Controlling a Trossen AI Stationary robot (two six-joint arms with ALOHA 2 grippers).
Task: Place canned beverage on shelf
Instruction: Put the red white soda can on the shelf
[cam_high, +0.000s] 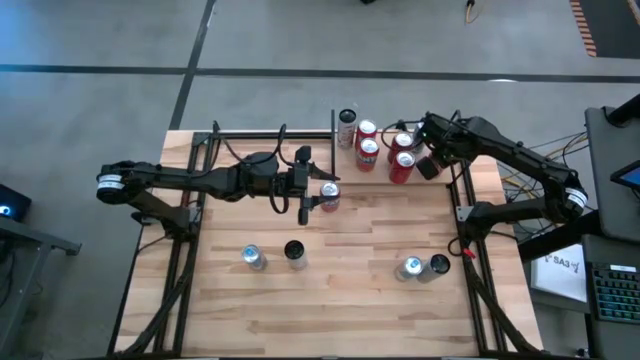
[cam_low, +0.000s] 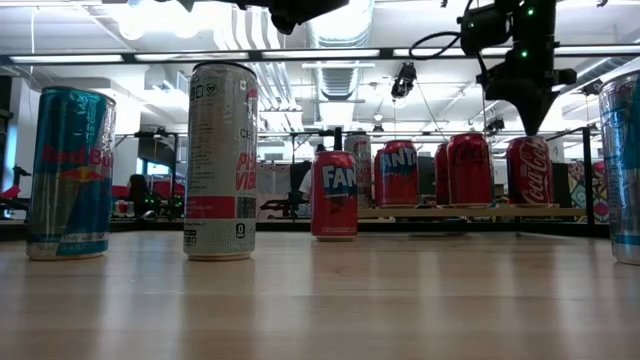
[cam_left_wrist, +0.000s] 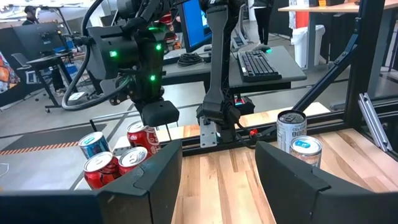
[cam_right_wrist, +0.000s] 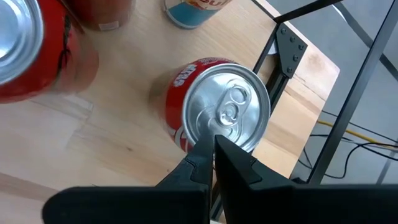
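Note:
The shelf (cam_high: 345, 165) is a light-wood board with black rods at the table's far right. Several red cans and one silver can (cam_high: 347, 125) stand on it. My right gripper (cam_right_wrist: 214, 142) is shut and points steeply down over one red can (cam_right_wrist: 211, 118) near the shelf's right side. This can is also in the low view (cam_low: 529, 175), under my right gripper (cam_low: 528, 128). My left gripper (cam_left_wrist: 217, 180) hangs level above mid-table, open, with nothing between its fingers. A red Fanta can (cam_low: 334, 195) stands upright on the tabletop below and just right of my left gripper (cam_high: 312, 195). My right gripper's shut fingertips (cam_right_wrist: 202, 152) come from above, slanting down, over the edge of the red can's silver top (cam_right_wrist: 230, 109) by the pull tab. I cannot tell whether they touch it. The can stands upright on the shelf board (cam_low: 470, 212).
Two cans (cam_high: 253, 257) (cam_high: 295, 252) stand at the near left of the tabletop, and two more (cam_high: 410, 267) (cam_high: 437, 266) at the near right. The shelf's black posts (cam_right_wrist: 283, 50) stand close beside the red can. Black frame rails run along both table sides.

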